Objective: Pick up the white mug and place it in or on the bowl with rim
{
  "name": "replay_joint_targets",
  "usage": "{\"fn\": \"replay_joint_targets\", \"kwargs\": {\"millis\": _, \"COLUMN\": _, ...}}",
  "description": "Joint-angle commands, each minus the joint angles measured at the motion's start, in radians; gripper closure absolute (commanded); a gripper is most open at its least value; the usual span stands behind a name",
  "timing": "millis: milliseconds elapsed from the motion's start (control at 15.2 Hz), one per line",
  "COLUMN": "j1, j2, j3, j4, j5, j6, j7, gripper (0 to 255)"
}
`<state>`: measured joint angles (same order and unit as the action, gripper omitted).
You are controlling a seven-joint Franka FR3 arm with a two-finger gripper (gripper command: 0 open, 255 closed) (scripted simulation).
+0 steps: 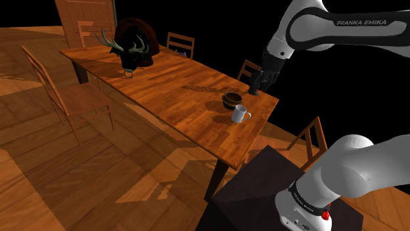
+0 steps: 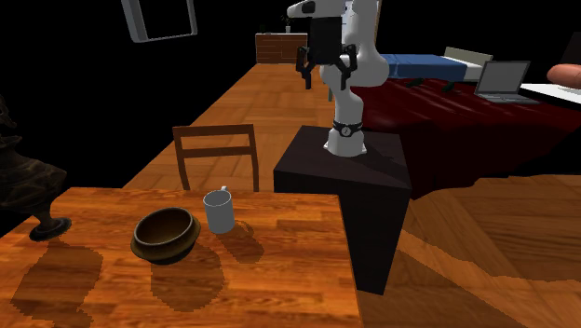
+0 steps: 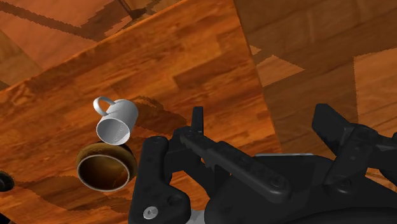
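The white mug (image 1: 239, 113) stands upright on the wooden tabletop (image 1: 171, 85), just beside the dark bowl (image 1: 232, 100). The gripper (image 2: 326, 76) hangs in the air apart from both, its fingers spread and empty.

The white arm (image 1: 355, 29) bears the words FRANKA EMIKA in grey capitals along its upper link

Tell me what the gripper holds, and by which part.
Nothing. The open gripper is in the air, well apart from the mug standing beside the bowl.

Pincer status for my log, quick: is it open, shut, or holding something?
Pincer: open, holding nothing; the mug stands on the table.
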<state>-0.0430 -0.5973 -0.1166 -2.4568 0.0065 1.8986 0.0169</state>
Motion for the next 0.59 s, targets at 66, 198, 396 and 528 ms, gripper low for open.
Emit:
{"fn": "replay_joint_targets", "kwargs": {"millis": 66, "j1": -0.017, "j2": 0.075, "j3": -0.033, "j4": -0.018, "j5": -0.018, "j6": 0.097, "j7": -0.033, "gripper": 0}}
{"fn": "replay_joint_targets", "kwargs": {"millis": 198, "j1": -0.025, "j2": 0.134, "j3": -0.052, "j4": -0.019, "j5": -0.025, "j6": 0.158, "j7": -0.052, "gripper": 0}}
{"fn": "replay_joint_targets", "kwargs": {"millis": 396, "j1": -0.035, "j2": 0.229, "j3": -0.082, "j4": -0.01, "j5": -0.029, "j6": 0.247, "j7": -0.082, "gripper": 0}}
{"fn": "replay_joint_targets", "kwargs": {"millis": 528, "j1": -0.041, "j2": 0.297, "j3": -0.102, "j4": 0.002, "j5": -0.027, "j6": 0.304, "j7": -0.104, "gripper": 0}}
